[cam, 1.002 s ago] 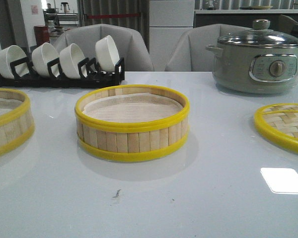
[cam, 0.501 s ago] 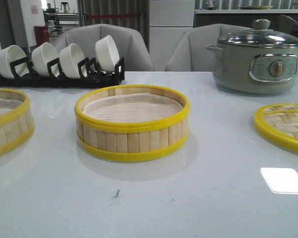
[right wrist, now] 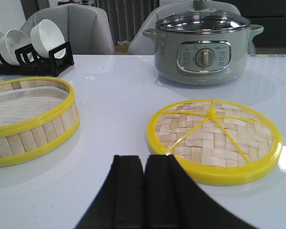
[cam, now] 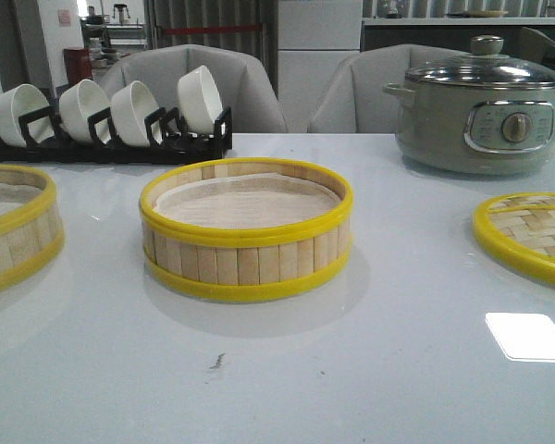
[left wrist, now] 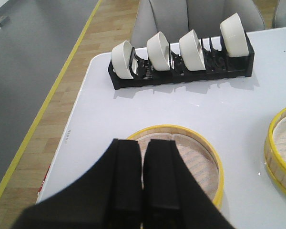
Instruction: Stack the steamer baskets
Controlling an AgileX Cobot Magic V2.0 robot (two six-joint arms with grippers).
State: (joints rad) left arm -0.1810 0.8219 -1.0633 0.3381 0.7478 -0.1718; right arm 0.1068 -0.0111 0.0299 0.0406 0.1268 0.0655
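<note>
One steamer basket (cam: 246, 231) stands in the middle of the table; it also shows in the right wrist view (right wrist: 31, 119) and at the edge of the left wrist view (left wrist: 282, 148). The second steamer basket (cam: 14, 227) stands at the far left, cut by the frame edge. In the left wrist view it (left wrist: 200, 164) lies under and just beyond my left gripper (left wrist: 144, 143), which is shut and empty above it. My right gripper (right wrist: 144, 160) is shut and empty, low over the table beside the lid. Neither gripper shows in the front view.
A flat woven lid with a yellow rim (cam: 527, 236) (right wrist: 214, 138) lies at the right. A grey-green electric pot (cam: 481, 111) stands at the back right. A black rack of white bowls (cam: 106, 120) (left wrist: 181, 59) stands at the back left. The table's left edge (left wrist: 69, 143) is near the left basket.
</note>
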